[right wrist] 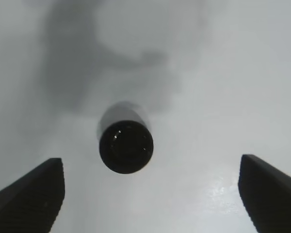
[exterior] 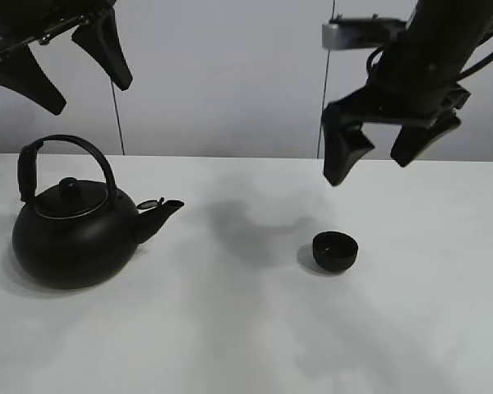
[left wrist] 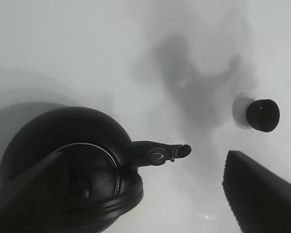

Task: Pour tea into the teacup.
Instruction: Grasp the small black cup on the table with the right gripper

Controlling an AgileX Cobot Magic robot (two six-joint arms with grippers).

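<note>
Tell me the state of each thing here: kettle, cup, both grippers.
kettle: upright on the table, lid on, not held.
teacup: upright, apart from the kettle, contents unclear.
left gripper: open, empty, above the kettle.
right gripper: open, empty, above the teacup.

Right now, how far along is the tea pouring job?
Nothing looks done: the kettle stands upright on the table, spout toward the teacup, which sits apart from it. In hand: nothing held; the left gripper hangs open above the kettle, the right gripper open above the teacup. Remaining: grasp the kettle, carry it over, pour.
</note>
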